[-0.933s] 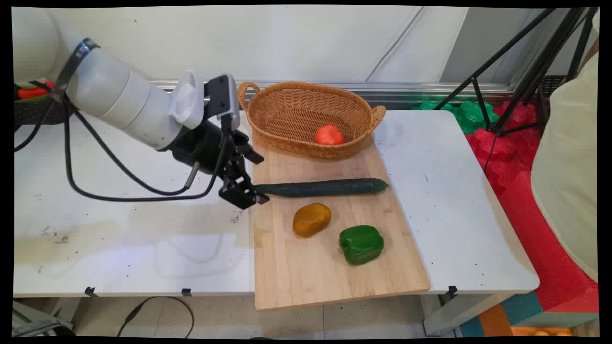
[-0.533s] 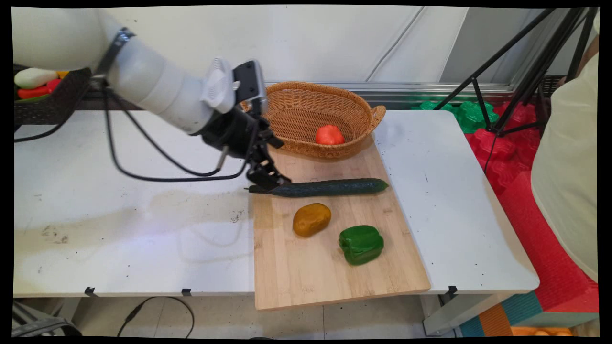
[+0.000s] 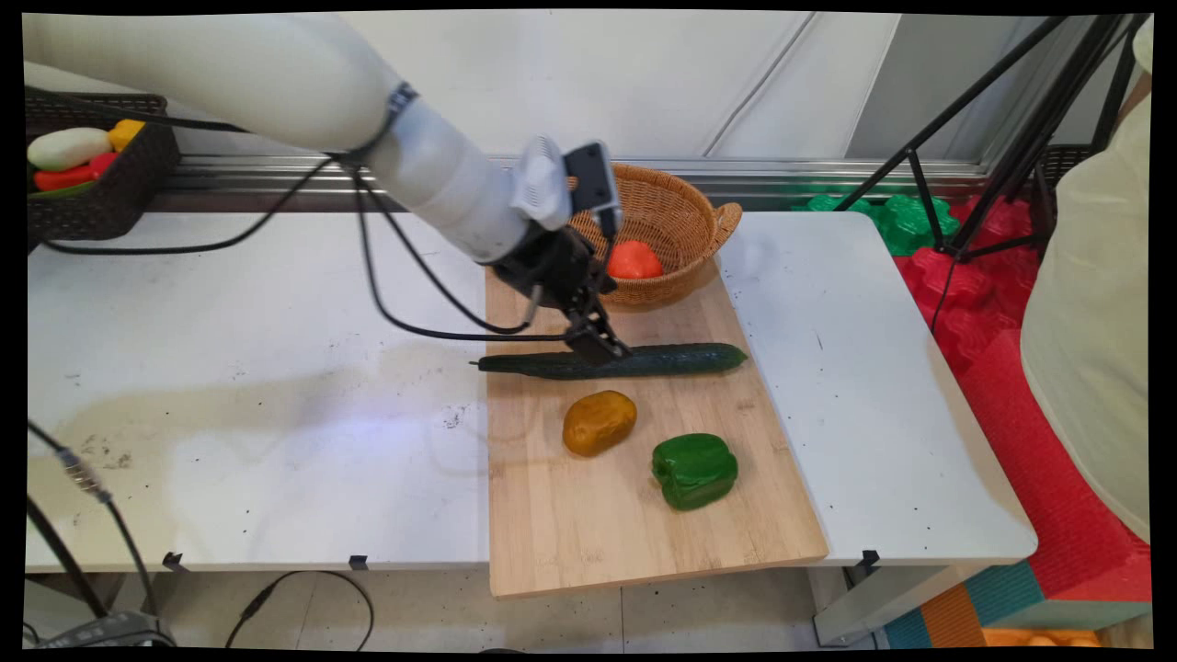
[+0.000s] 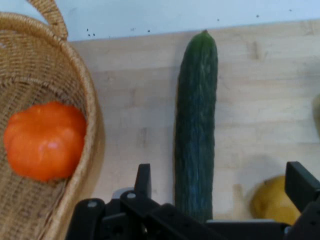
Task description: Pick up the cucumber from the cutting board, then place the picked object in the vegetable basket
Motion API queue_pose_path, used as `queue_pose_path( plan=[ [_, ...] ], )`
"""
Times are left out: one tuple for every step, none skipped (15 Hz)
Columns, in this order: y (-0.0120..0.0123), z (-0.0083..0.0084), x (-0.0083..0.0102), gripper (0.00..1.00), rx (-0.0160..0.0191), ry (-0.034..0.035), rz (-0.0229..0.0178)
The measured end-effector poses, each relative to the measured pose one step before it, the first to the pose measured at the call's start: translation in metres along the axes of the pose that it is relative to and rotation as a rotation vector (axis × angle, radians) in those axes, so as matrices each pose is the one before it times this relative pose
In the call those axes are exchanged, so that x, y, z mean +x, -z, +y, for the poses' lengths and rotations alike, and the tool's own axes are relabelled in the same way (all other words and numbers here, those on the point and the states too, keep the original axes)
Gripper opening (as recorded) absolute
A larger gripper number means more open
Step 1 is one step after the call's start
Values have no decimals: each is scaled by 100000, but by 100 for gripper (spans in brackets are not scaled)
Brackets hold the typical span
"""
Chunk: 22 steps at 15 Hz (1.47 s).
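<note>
table [image 3: 230, 368] white, bears wooden board [image 3: 625, 524] | wicker basket [image 3: 685, 221] at board's far end, red tomato [image 3: 633, 260] inside | cucumber [image 3: 662, 359] lies across board, one tip past its left edge | gripper [image 3: 602, 348] over cucumber's middle, fingers [image 4: 299, 185] spread wide, either side of it | green pepper [image 3: 695, 470] and yellow-brown vegetable [image 3: 599, 422] nearer, apart

A long dark-green cucumber [image 4: 195, 135] with a faintly mottled skin lies on the pale wooden board [image 3: 588, 515]. The woven tan wicker basket [image 3: 676, 216] holds an orange-red tomato [image 4: 45, 140]. The worktop [image 3: 230, 386] is white.
</note>
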Motion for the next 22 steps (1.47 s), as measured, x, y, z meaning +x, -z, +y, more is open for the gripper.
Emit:
queue_pose_path(
  plan=[
    [-955, -177, 416, 100, -437, -167, -354],
    [-1123, -224, 440, 100, -367, -69, -408],
    [-934, -175, 369, 100, -381, -167, -373],
    [-1055, -180, 383, 100, -563, -319, -502],
    [-1005, -150, 334, 100, -737, -370, -534],
    [-941, -131, 285, 100, -654, -302, -581],
    [-645, -83, 192, 100, -459, -183, -411],
    [-604, -88, 161, 100, -330, -104, -403],
    [-673, -103, 173, 100, -321, -64, -422],
    [-423, -65, 108, 100, -157, -6, -277],
    [-496, -85, 132, 100, -158, 27, -320],
    [-473, -79, 110, 100, -143, 78, -328],
    [-516, -84, 105, 100, -178, 110, -388],
    [-324, -43, 83, 100, -148, 14, -216],
    [-471, -54, 122, 100, -276, -52, -373],
    [-276, -15, 55, 100, -218, -53, -278],
    [-429, -14, 89, 0, -322, -162, -429],
    [-368, 5, 74, 0, -216, -382, -460],
    [-348, 41, 58, 0, -105, -630, -474],
    [-179, 46, 49, 0, 62, -713, -273],
    [-95, 70, 56, 0, 141, -900, -166],
    [80, 109, -16, 0, 131, -916, 12]
  ],
)
